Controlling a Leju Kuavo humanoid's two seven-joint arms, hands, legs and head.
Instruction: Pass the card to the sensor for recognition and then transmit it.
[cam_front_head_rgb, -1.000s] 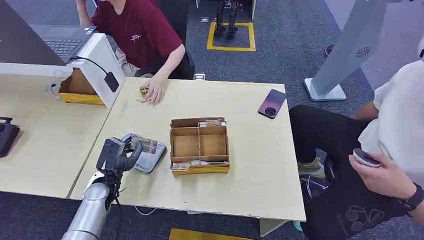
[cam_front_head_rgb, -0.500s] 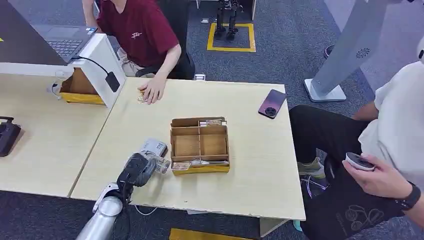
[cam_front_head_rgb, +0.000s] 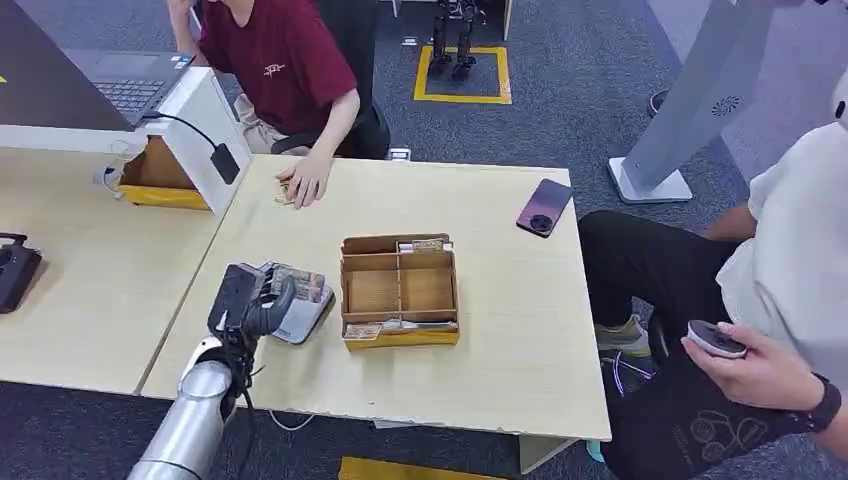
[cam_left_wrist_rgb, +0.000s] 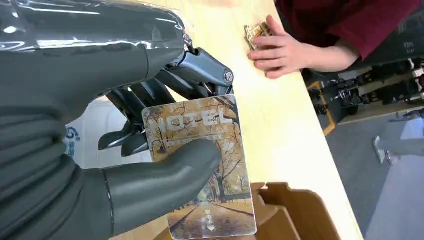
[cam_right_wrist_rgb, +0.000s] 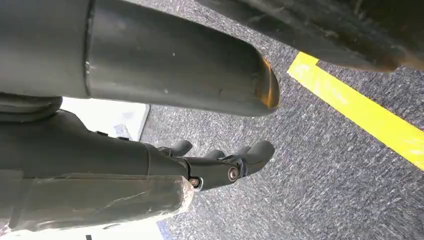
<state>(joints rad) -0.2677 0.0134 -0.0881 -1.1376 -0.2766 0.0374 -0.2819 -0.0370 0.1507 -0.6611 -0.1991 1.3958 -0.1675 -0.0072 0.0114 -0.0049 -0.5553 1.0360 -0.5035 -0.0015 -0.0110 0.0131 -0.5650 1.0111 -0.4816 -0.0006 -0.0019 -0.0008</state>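
My left hand (cam_front_head_rgb: 246, 300) pinches a hotel card (cam_front_head_rgb: 297, 284) between thumb and fingers and holds it just above the white-grey sensor (cam_front_head_rgb: 303, 322) on the light wooden table (cam_front_head_rgb: 500, 300). In the left wrist view the card (cam_left_wrist_rgb: 207, 175) shows a "HOTEL" print and an autumn tree lane. The thumb (cam_left_wrist_rgb: 160, 185) lies across its face, and the sensor (cam_left_wrist_rgb: 92, 137) shows behind the dark fingers (cam_left_wrist_rgb: 200, 75). My right hand (cam_right_wrist_rgb: 220, 164) hangs over grey carpet with its fingers apart, holding nothing.
A cardboard divider box (cam_front_head_rgb: 400, 290) with cards in its front and back slots stands right of the sensor. A person in a red shirt rests a hand (cam_front_head_rgb: 303, 183) on cards at the far edge. A phone (cam_front_head_rgb: 545, 207) lies far right. A seated person (cam_front_head_rgb: 790, 300) is at the right.
Half a second ago my left hand was lower and closer to the box's front corner with the card. It has moved back left and away, over the sensor again.
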